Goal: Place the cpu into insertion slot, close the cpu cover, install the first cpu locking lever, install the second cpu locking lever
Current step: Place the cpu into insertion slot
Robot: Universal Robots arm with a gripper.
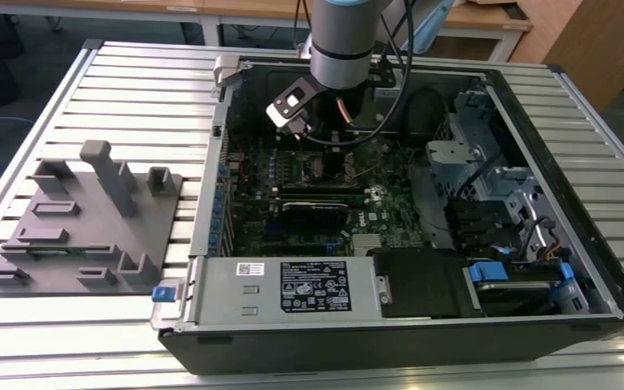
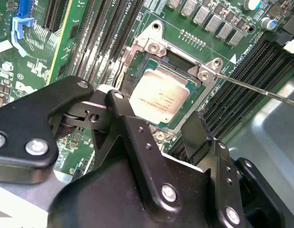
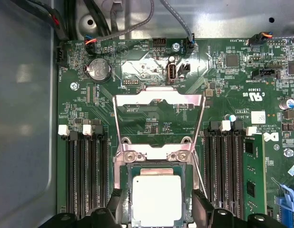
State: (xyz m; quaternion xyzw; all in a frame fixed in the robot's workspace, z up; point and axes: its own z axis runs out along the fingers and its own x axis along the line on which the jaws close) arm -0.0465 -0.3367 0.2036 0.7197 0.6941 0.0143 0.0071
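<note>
The cpu point(image 3: 155, 197), a pale silver square chip, lies flat in the insertion slot point(image 3: 119, 175) on the green motherboard; it also appears in the second wrist view point(image 2: 159, 97). My gripper point(image 3: 158, 211) hangs just above it, open, with one black finger point(image 3: 114, 209) on each side of the chip and a gap to both edges. The cpu cover point(image 3: 159, 98), a dull metal frame, stands swung up and open behind the socket. A thin locking lever rod point(image 2: 251, 88) sticks out from the socket corner. In the exterior view my gripper point(image 1: 328, 154) is deep inside the open computer case.
Long black memory slots point(image 3: 87, 175) flank the socket on both sides. The labelled power supply box point(image 1: 312, 284) sits at the case's near wall, with drive cages point(image 1: 486, 187) at the exterior view's right. A grey fixture plate point(image 1: 84, 219) lies on the slatted table point(image 1: 127, 73). Cables point(image 1: 399, 106) hang near the arm.
</note>
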